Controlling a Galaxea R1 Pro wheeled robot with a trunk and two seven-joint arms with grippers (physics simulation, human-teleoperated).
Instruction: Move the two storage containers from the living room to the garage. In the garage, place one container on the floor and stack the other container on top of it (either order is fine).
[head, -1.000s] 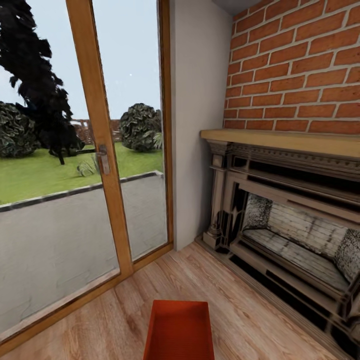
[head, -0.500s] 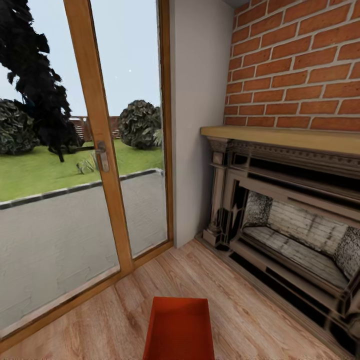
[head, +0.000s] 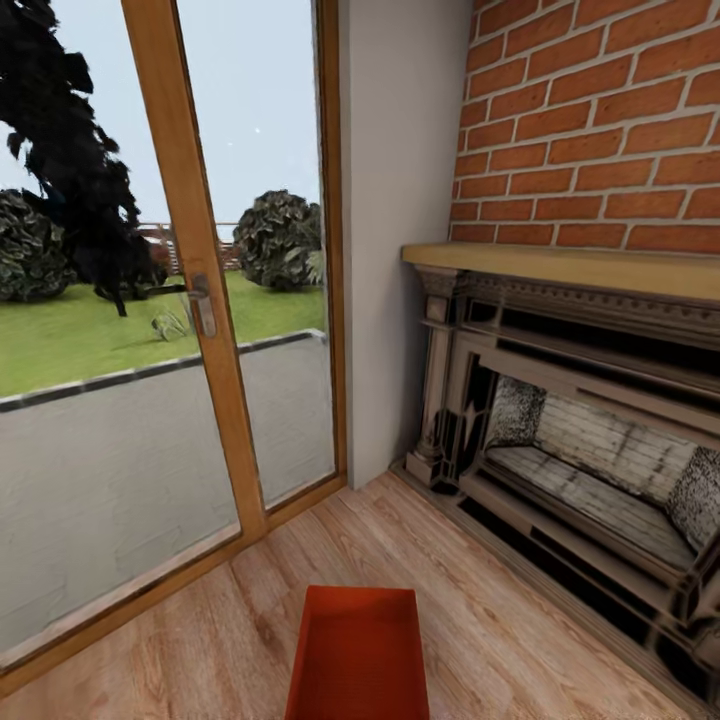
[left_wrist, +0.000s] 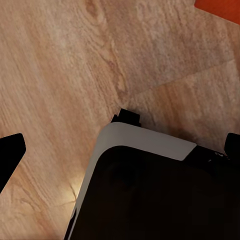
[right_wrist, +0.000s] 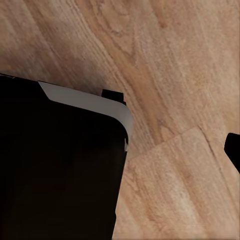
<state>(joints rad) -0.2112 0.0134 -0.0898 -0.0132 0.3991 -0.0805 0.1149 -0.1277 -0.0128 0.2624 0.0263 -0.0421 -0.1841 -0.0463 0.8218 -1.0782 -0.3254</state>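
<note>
The left fingers (left_wrist: 10, 155) are seen spread wide, nothing held; the right grip cannot be told. One container (head: 358, 655) is counted at 6 o'clock on the wood floor (head: 230, 640).

Both arms hang low, wrists aimed downward. In the left wrist view, the left end effector (left_wrist: 120, 150) has its two dark fingertips (left_wrist: 10, 155) far apart at opposite edges, jaws spread wide over the robot's black, white-edged base (left_wrist: 150, 195). In the right wrist view, one dark fingertip (right_wrist: 234, 150) of the right end effector shows at the edge; its spread cannot be judged.
</note>
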